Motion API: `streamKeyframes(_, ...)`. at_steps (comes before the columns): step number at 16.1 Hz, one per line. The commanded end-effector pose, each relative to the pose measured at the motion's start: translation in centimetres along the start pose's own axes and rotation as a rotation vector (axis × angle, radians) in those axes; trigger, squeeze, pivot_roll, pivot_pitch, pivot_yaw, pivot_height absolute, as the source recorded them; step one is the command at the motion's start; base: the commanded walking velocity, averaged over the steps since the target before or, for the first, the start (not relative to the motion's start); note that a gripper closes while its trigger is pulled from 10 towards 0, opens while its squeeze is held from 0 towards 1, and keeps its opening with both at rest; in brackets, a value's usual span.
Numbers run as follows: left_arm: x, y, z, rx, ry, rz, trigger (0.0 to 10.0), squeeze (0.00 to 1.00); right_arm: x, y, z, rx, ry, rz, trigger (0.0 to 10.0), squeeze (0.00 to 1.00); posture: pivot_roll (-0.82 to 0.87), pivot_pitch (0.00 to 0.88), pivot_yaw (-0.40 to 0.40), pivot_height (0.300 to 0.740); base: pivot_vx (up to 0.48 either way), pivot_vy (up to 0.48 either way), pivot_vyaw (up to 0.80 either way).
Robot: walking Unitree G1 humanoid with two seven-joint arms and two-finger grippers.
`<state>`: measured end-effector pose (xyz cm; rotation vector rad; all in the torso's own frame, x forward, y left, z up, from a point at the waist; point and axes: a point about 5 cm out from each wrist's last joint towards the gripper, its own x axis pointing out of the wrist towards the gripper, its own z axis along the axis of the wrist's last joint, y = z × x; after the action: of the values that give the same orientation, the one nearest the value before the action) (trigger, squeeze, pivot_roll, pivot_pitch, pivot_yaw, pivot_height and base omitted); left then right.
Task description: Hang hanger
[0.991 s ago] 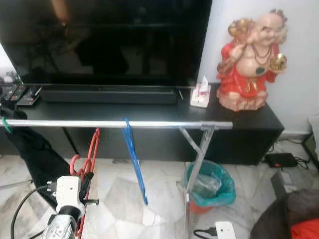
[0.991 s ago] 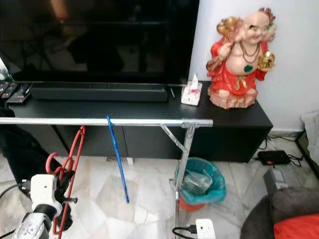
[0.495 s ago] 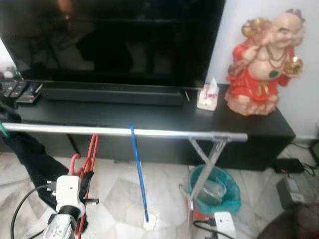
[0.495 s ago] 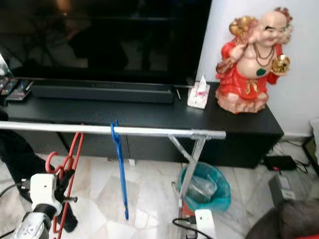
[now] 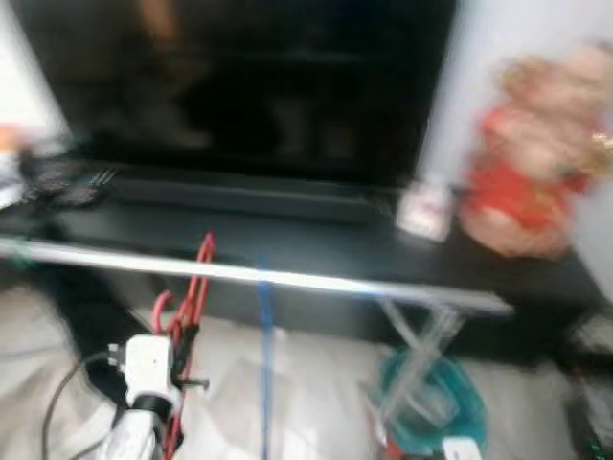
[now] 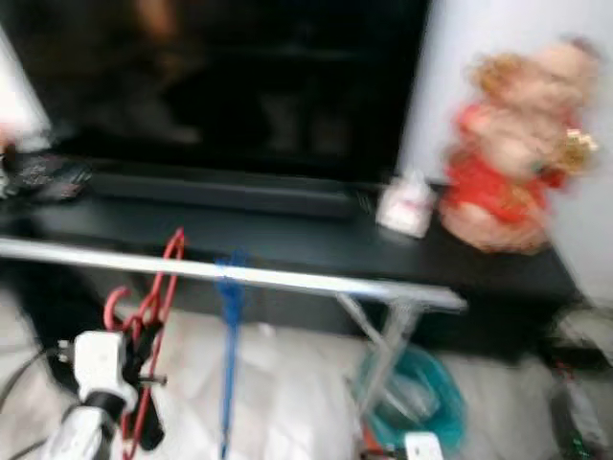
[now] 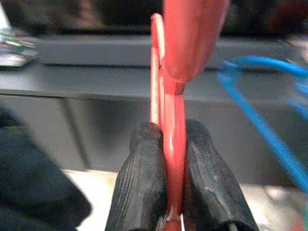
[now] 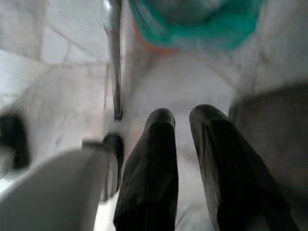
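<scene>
My left gripper (image 7: pixel 173 132) is shut on a red hanger (image 7: pixel 173 72), which stands pinched upright between the two black fingers. In the blurred eye views the red hanger (image 5: pixel 196 283) rises from the left gripper (image 5: pixel 180 337), and its top crosses the silver rail (image 5: pixel 326 282) from the near side. A blue hanger (image 5: pixel 263 335) hangs on the rail just to the right of it. Low over the floor my right gripper (image 8: pixel 183 115) hangs idle, its fingers close together and holding nothing.
Behind the rail stands a black TV cabinet (image 5: pixel 316 240) with a dark TV (image 5: pixel 249 86), a tissue box (image 5: pixel 426 211) and a red figurine (image 5: pixel 536 163). Beside the rail's slanted leg (image 5: pixel 421 335) sits a teal bin (image 5: pixel 431 402). Dark clothing (image 5: pixel 86 307) hangs at the rail's left.
The camera has swung and the eye views have blurred. The left gripper has moved the red hanger, and its top now stands above the rail rather than under it.
</scene>
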<state>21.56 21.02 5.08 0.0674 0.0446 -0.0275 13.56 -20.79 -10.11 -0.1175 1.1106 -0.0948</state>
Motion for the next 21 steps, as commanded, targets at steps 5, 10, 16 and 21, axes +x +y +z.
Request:
streamKeyframes(5, -1.4, -0.4, 0.4, 0.044, -0.003, -0.017, 10.0, 0.0, 0.1, 2.4, 1.1, -0.003, -0.051, 0.048, 10.0, 0.0, 0.0, 0.0, -0.018, 0.74, 0.306, 0.0, 0.0)
streamKeyframes(10, -0.6, -0.6, 1.7, 0.062, -0.05, -0.018, 10.0, 0.0, 0.1, 2.9, 1.4, -0.004, -0.036, 0.052, 10.0, 0.0, -0.01, 0.0, -0.016, 0.74, 0.0, 0.0, 0.0)
streamKeyframes(16, 0.6, 0.1, 2.1, 0.037, -0.059, 0.063, 10.0, 0.0, 0.0, 1.6, 0.7, -0.005, -0.043, 0.044, 10.0, 0.0, 0.0, 0.0, -0.016, 0.74, 0.0, 0.0, 0.0)
streamKeyframes(21, 2.8, 1.1, 2.4, 0.033, -0.042, 0.134, 10.0, 0.0, -0.1, 4.0, 0.8, -0.014, -0.061, 0.067, 10.0, 0.0, 0.0, 0.001, -0.018, 0.74, 0.0, 0.0, 0.0)
